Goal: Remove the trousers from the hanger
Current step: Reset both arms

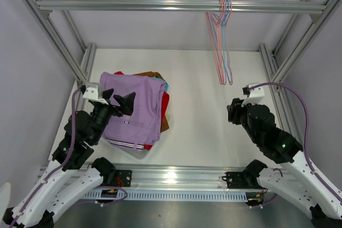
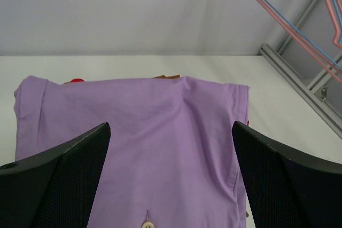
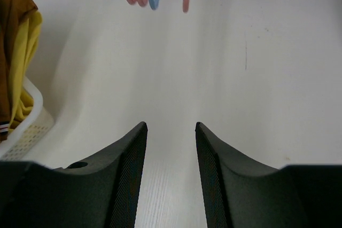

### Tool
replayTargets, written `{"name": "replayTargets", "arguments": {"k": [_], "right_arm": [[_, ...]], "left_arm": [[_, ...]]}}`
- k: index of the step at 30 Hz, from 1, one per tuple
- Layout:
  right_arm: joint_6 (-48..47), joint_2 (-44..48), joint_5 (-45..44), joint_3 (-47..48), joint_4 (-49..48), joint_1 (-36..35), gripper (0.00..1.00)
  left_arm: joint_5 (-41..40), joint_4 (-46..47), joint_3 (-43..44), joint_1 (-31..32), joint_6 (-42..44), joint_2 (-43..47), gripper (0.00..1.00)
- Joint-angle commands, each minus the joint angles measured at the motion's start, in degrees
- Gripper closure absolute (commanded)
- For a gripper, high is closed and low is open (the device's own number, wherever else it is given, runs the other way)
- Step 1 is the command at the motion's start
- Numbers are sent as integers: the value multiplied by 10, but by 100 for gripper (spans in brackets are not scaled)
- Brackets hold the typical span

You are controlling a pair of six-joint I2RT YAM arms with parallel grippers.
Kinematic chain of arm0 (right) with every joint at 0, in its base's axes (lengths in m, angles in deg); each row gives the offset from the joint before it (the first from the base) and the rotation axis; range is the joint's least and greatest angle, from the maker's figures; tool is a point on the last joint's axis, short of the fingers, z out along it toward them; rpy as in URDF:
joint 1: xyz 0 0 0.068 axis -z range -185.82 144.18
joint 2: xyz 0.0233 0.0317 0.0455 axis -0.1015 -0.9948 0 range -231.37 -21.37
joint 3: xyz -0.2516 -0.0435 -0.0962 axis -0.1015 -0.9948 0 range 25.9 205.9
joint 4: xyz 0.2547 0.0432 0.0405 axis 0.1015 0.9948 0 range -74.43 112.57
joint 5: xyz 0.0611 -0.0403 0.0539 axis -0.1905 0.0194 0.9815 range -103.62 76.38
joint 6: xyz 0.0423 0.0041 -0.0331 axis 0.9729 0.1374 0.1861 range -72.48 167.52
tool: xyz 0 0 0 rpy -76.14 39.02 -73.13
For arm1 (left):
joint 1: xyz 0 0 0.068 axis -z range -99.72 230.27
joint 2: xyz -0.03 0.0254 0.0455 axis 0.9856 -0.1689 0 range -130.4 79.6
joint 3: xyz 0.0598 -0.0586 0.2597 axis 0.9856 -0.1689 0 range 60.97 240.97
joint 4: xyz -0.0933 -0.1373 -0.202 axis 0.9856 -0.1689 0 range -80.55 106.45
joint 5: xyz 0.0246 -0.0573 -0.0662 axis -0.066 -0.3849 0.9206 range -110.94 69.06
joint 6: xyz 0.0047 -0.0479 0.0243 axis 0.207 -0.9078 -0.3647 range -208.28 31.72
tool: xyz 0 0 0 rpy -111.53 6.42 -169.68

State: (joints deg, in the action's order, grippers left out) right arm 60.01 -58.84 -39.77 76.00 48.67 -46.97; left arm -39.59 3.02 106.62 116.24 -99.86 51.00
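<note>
Several folded trousers [image 1: 144, 105] lie stacked at left of frame, directly beneath my wide-open left tool [image 1: 118, 99]; bare hangers [image 1: 222, 41] dangle upper right, nearer my narrowly parted, empty right tool [image 1: 233, 109].

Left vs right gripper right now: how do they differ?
Left gripper has its fingers spread wide; right gripper leaves only a narrow gap between its fingers. Left gripper sits over the lilac trousers; right gripper is over the white table, facing the empty hangers. Shared: neither holds anything.
</note>
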Motion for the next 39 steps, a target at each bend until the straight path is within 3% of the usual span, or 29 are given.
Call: {"name": "replayTargets", "arguments": {"k": [1, 9, 15, 20, 32, 36, 39], "right_arm": [[15, 37, -34, -28, -10, -3, 54], [38, 26, -98, -34, 14, -6, 52], [53, 8, -119, -32, 25, -6, 42], [61, 13, -144, -29, 34, -5, 39], [138, 3, -252, -2, 96, -7, 21], [148, -2, -261, -1, 98, -7, 6], [149, -6, -263, 2, 101, -7, 1]], "left_arm": [[21, 2, -12, 7, -2, 21, 0], [-45, 20, -31, 49, 27, 53, 1], [-78, 30, -40, 60, 44, 57, 1], [-90, 30, -37, 60, 43, 72, 1], [-102, 27, -36, 60, 31, 109, 1], [-127, 17, -31, 60, 20, 99, 1], [-127, 21, -35, 60, 16, 99, 1]]}}
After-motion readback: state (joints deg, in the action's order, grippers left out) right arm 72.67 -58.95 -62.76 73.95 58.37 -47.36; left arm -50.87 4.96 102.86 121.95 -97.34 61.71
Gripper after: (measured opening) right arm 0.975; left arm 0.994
